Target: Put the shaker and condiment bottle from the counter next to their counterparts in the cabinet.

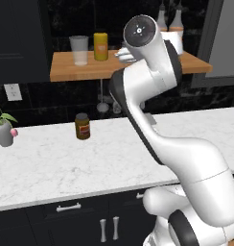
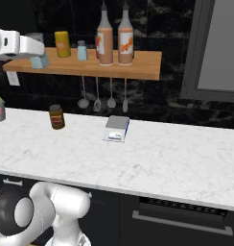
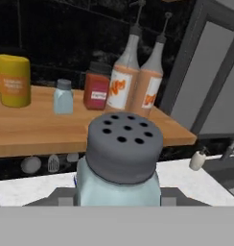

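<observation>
My gripper [image 2: 39, 58] is shut on the pale-blue, grey-capped shaker [image 3: 120, 156], which sits close in front of the hand camera. The held shaker [image 2: 41, 61] is in the air in front of the wooden cabinet shelf [image 2: 143, 69]. Its twin shaker [image 3: 63, 96] [image 2: 82, 50] stands upright on the shelf. Two tall orange-brown condiment bottles [image 2: 105, 42] [image 2: 125, 40] stand side by side on the shelf, also seen as bottles [image 3: 122, 77] [image 3: 150, 84] in the hand view.
A yellow canister [image 2: 62, 43] and a clear glass [image 1: 79, 49] stand on the shelf, with a red-labelled jar [image 3: 96, 87] beside the bottles. On the marble counter [image 2: 162, 161] are a brown jar [image 1: 82, 126], a small box [image 2: 117, 129] and a potted plant [image 1: 3, 129]. Utensils [image 2: 97, 98] hang below the shelf.
</observation>
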Available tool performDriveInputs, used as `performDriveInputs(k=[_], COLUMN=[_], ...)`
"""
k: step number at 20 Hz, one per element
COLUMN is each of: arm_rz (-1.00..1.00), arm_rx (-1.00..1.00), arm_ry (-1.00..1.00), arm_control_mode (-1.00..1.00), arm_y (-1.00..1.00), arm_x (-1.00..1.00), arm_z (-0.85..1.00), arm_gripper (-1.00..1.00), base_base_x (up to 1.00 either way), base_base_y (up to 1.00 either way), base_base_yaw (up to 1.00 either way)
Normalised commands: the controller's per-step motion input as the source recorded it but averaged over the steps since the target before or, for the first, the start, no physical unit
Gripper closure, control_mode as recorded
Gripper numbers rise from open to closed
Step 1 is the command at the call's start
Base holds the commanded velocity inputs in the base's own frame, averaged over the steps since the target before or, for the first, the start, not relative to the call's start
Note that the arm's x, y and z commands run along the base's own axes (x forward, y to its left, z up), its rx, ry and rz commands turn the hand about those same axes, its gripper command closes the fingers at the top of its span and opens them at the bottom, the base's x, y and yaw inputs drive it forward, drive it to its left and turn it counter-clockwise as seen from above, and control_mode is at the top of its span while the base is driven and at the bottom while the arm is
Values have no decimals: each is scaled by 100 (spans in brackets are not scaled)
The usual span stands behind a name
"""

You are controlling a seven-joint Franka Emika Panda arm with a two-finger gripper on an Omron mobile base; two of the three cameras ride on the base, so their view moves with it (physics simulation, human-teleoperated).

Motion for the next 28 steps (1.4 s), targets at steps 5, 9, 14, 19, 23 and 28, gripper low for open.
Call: performDriveInputs(k=[5, 9, 14, 19, 23, 28], arm_rz=[13, 14, 13, 20, 11, 9], arm_rx=[0, 0, 1, 1, 3, 1], arm_ry=[-14, -7, -2, 0, -3, 0], arm_control_mode=[-100, -100, -100, -100, -100, -100], arm_y=[-1, 0, 0, 0, 0, 0], arm_x=[1, 20, 18, 20, 37, 36], arm_z=[-8, -10, 1, -11, 0, 0], arm_gripper=[100, 100, 100, 100, 100, 100], base_base_x=[0, 0, 0, 0, 0, 0], base_base_y=[0, 0, 0, 0, 0, 0], base_base_yaw=[0, 0, 0, 0, 0, 0])
